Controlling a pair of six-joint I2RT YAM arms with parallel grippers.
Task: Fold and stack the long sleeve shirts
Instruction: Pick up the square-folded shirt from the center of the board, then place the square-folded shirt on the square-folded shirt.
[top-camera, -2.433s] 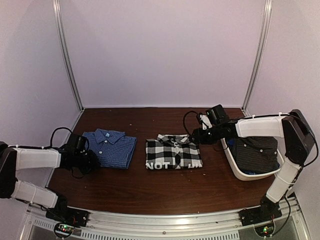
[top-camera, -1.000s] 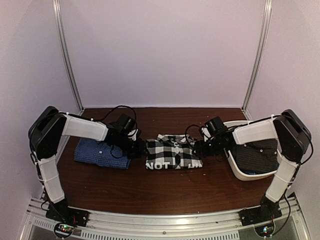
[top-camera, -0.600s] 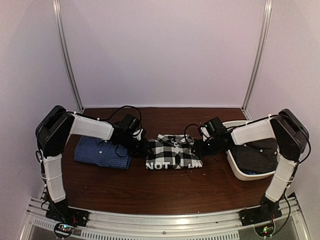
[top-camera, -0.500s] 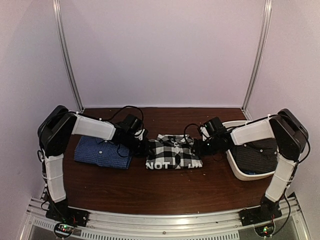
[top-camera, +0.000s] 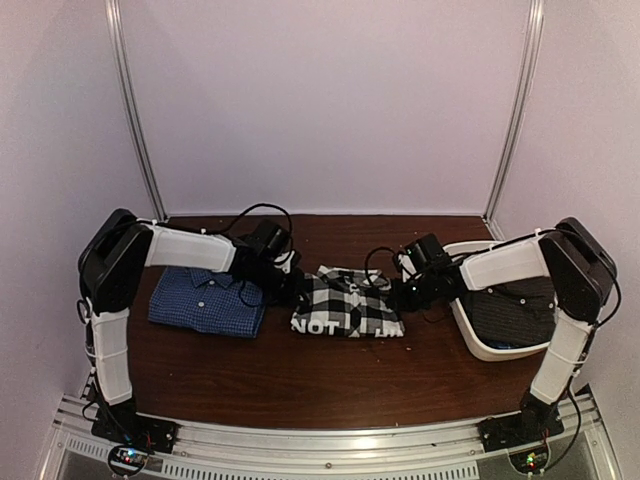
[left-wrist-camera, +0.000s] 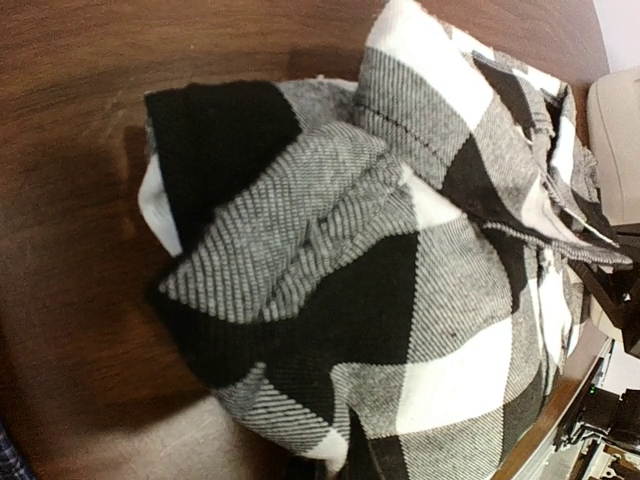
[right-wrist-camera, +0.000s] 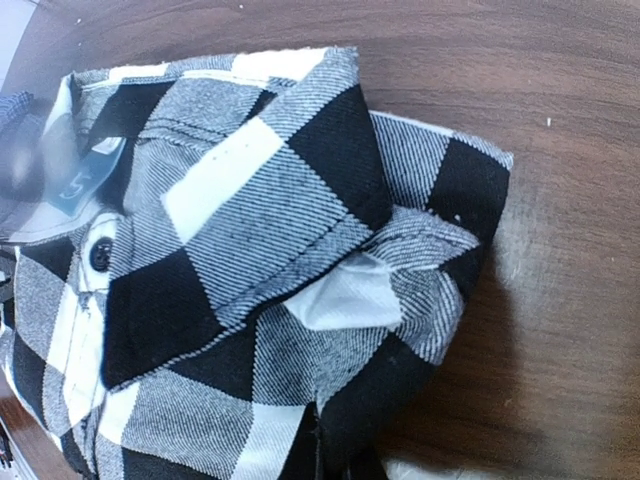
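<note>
Reaching in from either side in the top view, the left tool (top-camera: 291, 289) and the right tool (top-camera: 402, 294) meet the two short ends of the folded black-and-white checked shirt (top-camera: 348, 308). The shirt lies at the middle of the dark wooden bench (top-camera: 300, 380). Both tools are pressed together on its cloth, the left at its left edge and the right at its right edge. Just left of it lies the folded dark blue shirt (top-camera: 207, 298), with the left arm passing over its far edge. At the right, the white basket (top-camera: 468, 335) holds the dark charcoal shirt (top-camera: 515, 312).

From the left wrist, the checked shirt fills most of the picture. Its near edge is gathered into folds that run to the bottom of the frame, where the tool pinches it. The fingers themselves are hidden by cloth. Bare bench shows at the left and top.

From the right wrist, the shirt's collar, a dark button (right-wrist-camera: 100, 253) and a white patch of cloth (right-wrist-camera: 345, 300) show. The near corner is bunched and drawn to the bottom edge, into the closed tool. Bench lies to the right.
</note>
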